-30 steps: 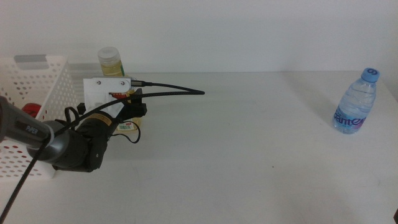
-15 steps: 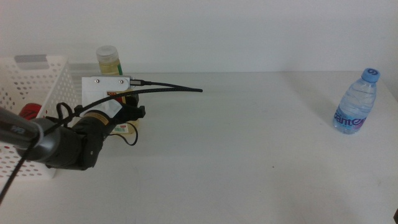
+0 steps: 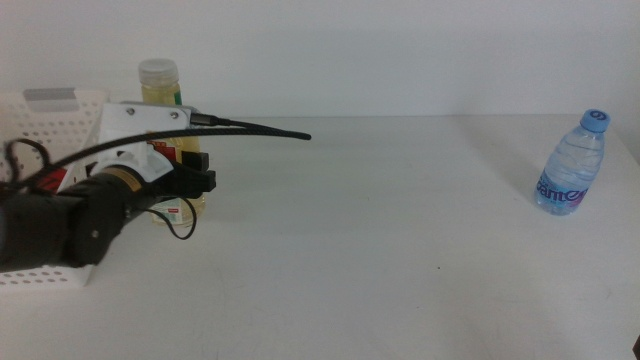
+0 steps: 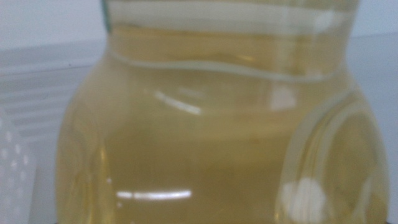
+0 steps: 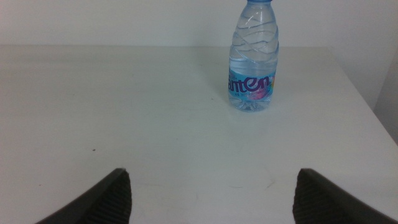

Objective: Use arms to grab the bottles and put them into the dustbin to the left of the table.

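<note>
One yellow juice bottle (image 3: pixel 160 110), clamped upright in the left gripper (image 3: pixel 185 180), hangs beside the dustbin (image 3: pixel 60 120); a slipping grip could drop it short. Right gripper (image 5: pixel 208 190) waits, jaws spread.

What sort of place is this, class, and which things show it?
Probably a robot test bench or lab: a bare white table against a plain wall, a cabled robot arm holding a juice bottle beside a white basket, and a lone water bottle.
</note>
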Robot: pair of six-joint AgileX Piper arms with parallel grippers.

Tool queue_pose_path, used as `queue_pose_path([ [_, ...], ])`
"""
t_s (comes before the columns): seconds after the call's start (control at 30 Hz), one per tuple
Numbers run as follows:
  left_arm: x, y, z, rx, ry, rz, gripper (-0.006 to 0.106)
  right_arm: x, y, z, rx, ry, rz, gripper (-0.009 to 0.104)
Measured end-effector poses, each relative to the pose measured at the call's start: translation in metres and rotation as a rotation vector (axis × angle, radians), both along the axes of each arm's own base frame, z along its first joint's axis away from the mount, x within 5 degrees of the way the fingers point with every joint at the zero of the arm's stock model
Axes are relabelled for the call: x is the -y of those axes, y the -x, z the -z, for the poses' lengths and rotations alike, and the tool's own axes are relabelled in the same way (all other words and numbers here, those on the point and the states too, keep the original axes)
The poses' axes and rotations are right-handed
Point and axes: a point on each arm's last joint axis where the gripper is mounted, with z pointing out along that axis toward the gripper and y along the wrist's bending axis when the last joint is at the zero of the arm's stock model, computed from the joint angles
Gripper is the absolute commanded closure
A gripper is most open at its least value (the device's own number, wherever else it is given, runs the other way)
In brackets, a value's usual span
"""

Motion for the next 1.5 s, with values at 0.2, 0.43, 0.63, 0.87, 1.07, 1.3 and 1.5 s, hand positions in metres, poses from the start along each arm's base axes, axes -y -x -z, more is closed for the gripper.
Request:
queue_pose_path([
  [0.2, -0.002, 0.019, -0.026, -0.062, -0.038, 0.041, 0.08, 0.0, 0.0, 0.0, 0.0, 0.0, 0.0, 0.027],
  [0.43, -0.007, 0.047, -0.056, -0.131, -0.041, 0.045, 0.08, 0.0, 0.0, 0.0, 0.0, 0.0, 0.0, 0.027],
  [0.63, -0.011, 0.056, -0.085, -0.256, -0.053, 0.047, 0.08, 0.0, 0.0, 0.0, 0.0, 0.0, 0.0, 0.027],
  [0.87, -0.01, 0.056, -0.121, -0.382, -0.089, 0.061, 0.077, 0.0, 0.0, 0.0, 0.0, 0.0, 0.0, 0.027],
  [1.07, -0.01, 0.05, -0.153, -0.436, -0.131, 0.063, 0.076, 0.0, 0.0, 0.0, 0.0, 0.0, 0.0, 0.027],
  [1.3, -0.017, 0.027, -0.178, -0.529, -0.208, 0.037, 0.074, 0.0, 0.0, 0.0, 0.0, 0.0, 0.0, 0.027],
  [1.5, -0.044, 0.003, -0.188, -0.598, -0.207, 0.019, 0.073, 0.0, 0.0, 0.0, 0.0, 0.0, 0.0, 0.027],
])
